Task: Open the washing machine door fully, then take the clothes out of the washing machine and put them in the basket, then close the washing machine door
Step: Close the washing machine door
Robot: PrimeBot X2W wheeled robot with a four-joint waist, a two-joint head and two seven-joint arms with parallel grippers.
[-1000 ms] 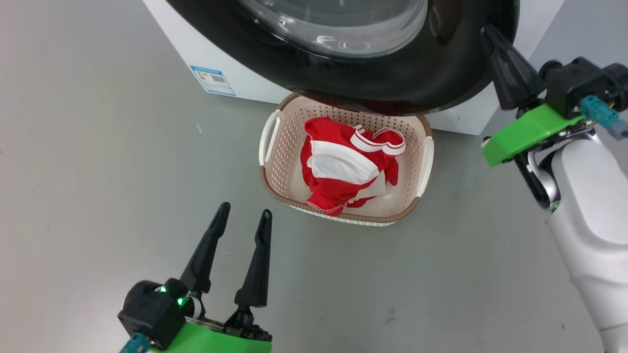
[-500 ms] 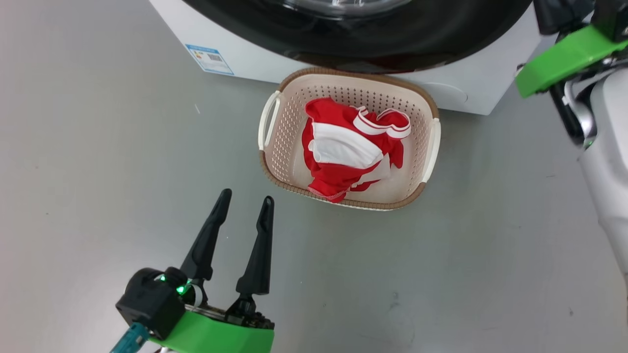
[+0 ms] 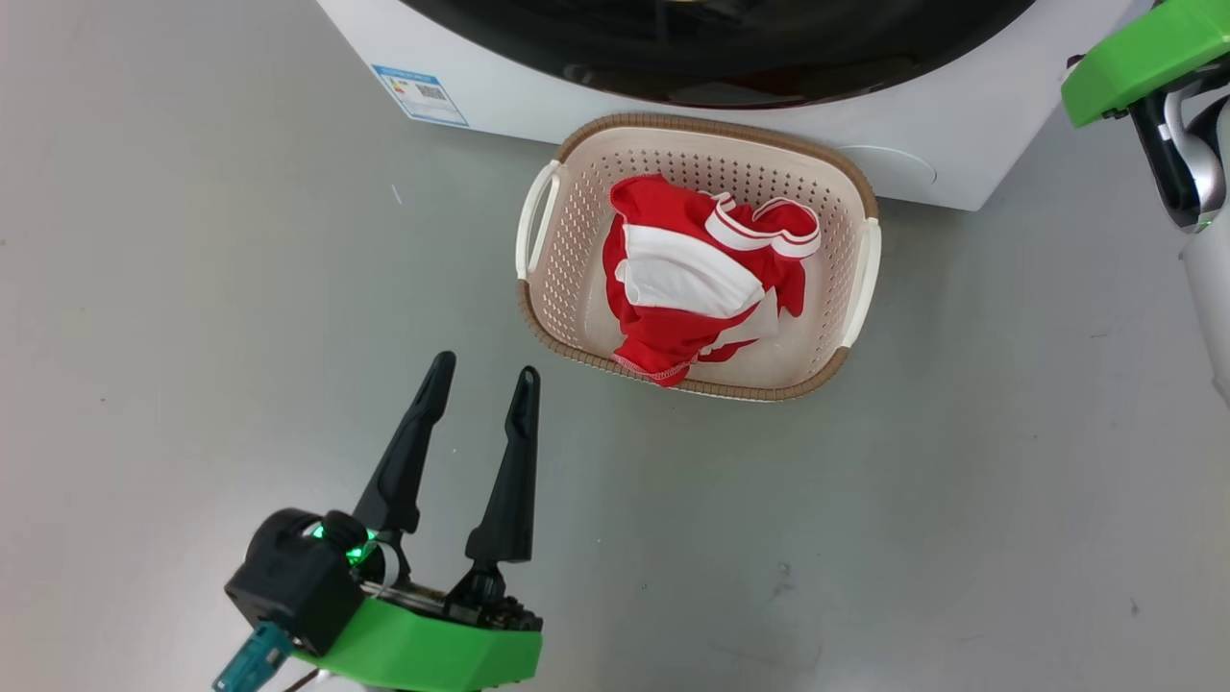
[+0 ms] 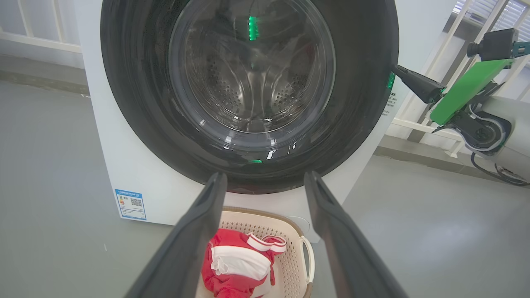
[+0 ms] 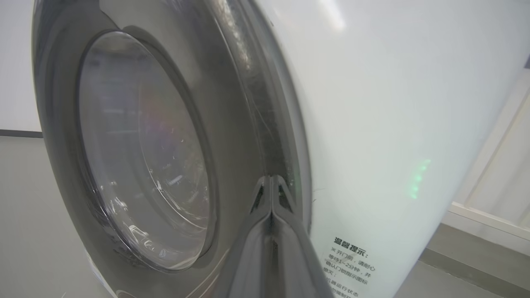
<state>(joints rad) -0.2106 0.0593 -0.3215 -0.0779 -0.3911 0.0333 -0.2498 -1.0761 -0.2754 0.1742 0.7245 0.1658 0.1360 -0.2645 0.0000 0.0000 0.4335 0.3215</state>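
Washing machine door (image 4: 252,82) now flush

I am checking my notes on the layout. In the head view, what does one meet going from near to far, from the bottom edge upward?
left gripper, open → basket holding the clothes → washing machine → washing machine door

Open floor (image 3: 865,538) before the basket (image 3: 562,279)

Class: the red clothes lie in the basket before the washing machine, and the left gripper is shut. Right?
No: the left gripper is open, as the head view shows. The clothes do lie in the basket before the washing machine.
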